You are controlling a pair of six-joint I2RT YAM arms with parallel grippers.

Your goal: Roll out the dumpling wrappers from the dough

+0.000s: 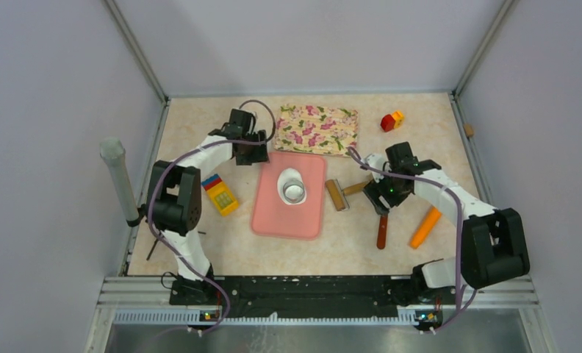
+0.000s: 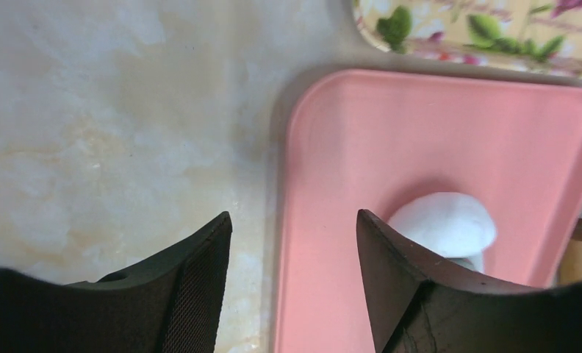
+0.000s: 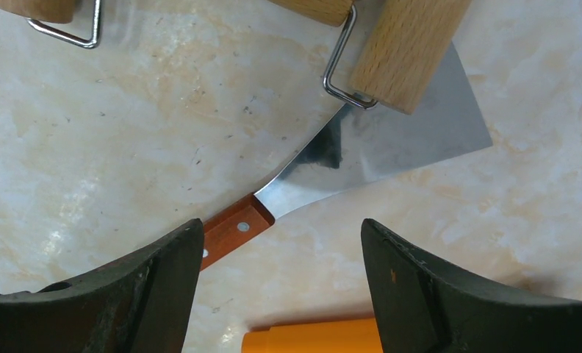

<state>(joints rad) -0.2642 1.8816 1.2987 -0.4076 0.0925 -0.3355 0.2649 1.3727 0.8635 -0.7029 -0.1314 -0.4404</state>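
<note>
My left fingers [image 2: 192, 272] gape empty; the flattened white dough sheet [image 2: 444, 220] lies to the near right of them, silver metal ring [image 1: 294, 193] on it; I judge no wrapper freed yet; my right fingers [image 3: 428, 279] gape empty.

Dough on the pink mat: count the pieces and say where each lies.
1. A single white dough lump lies in the middle of the pink mat, with the metal ring set on its near end. Any disc cut inside the ring would be hidden.
</note>
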